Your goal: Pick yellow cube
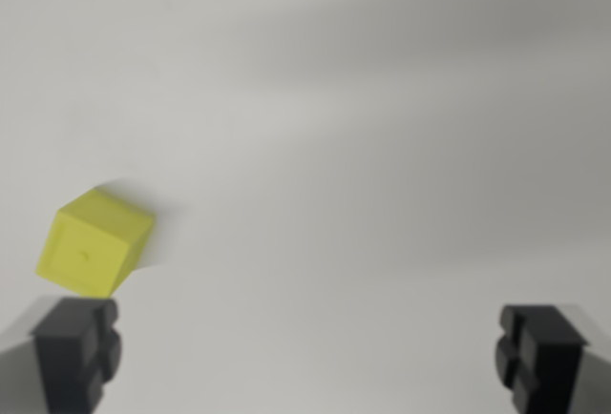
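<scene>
Jaws are spread wide and holding nothing, one black finger (76,352) at each bottom corner of the wrist view. The cube (94,241) sits on the tabletop (382,195) off-center, just above the finger on the wrist view's left, so I'd guess it needs to shift that way before closing.
</scene>
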Robot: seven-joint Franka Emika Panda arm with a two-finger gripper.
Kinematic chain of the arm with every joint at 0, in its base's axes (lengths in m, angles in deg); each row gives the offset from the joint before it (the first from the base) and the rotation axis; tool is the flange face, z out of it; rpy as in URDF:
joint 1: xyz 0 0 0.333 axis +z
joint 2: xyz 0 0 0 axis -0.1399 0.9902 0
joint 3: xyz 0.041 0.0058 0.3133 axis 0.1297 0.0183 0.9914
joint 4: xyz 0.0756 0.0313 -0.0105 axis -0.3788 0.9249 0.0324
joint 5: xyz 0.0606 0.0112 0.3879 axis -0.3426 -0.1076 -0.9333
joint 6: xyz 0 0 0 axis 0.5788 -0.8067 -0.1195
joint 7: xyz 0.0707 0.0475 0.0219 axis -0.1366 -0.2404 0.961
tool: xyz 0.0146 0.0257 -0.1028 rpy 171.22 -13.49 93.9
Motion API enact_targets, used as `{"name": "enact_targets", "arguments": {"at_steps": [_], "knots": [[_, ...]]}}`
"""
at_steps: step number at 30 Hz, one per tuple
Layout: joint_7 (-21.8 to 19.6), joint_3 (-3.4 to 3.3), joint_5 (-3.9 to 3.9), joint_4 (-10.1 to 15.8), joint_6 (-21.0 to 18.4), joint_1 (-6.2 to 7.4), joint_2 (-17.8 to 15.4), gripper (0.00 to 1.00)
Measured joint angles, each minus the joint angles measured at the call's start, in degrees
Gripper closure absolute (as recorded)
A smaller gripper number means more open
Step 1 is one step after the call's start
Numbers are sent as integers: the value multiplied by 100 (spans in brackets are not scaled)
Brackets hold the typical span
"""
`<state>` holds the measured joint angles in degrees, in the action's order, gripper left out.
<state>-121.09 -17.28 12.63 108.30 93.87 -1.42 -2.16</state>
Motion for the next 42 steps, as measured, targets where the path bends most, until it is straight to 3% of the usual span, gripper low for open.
{"name": "enact_targets", "arguments": {"at_steps": [22,42], "knots": [[-1323,-1,7,411,768,556,376,0],[-2520,-2,-1,568,1413,1071,886,0]]}}
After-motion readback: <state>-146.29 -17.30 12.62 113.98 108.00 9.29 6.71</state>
